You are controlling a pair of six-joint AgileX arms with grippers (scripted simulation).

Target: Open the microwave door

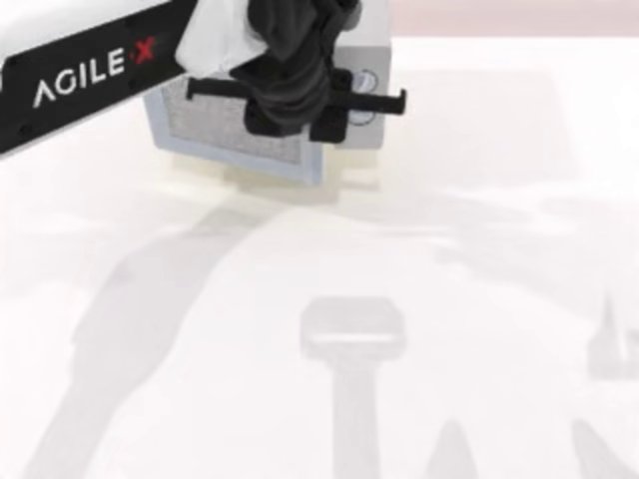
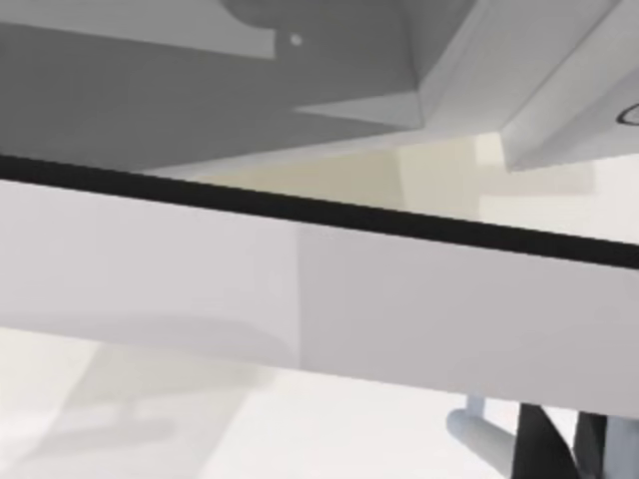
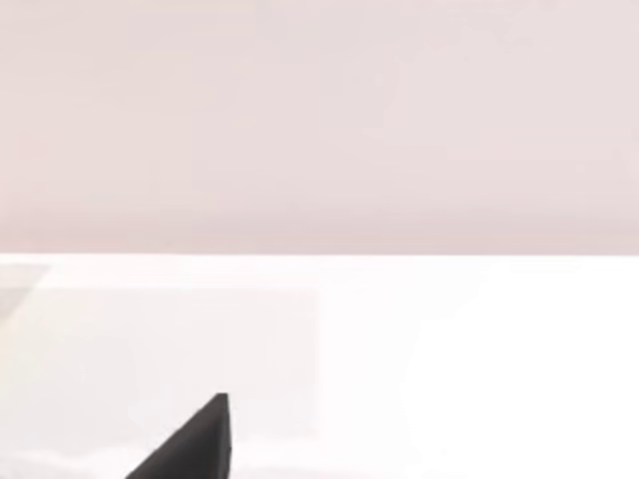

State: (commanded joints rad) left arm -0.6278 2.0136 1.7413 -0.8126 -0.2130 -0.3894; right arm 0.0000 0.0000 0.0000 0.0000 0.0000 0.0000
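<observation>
The light-grey microwave stands at the table's far edge, left of centre, in the top view. Its door, with the speckled mesh window, is hinged at the left. The door's right edge stands a little way out from the body. My left gripper hangs over that edge, just left of the two knobs. In the left wrist view the door panel runs across, with the pale cavity showing behind it. My left gripper is shut on the pale handle bar.
My right arm is out of the top view. Its wrist view shows only a dark tip of the right gripper over the white table and a pale pink wall. Arm shadows lie on the near table.
</observation>
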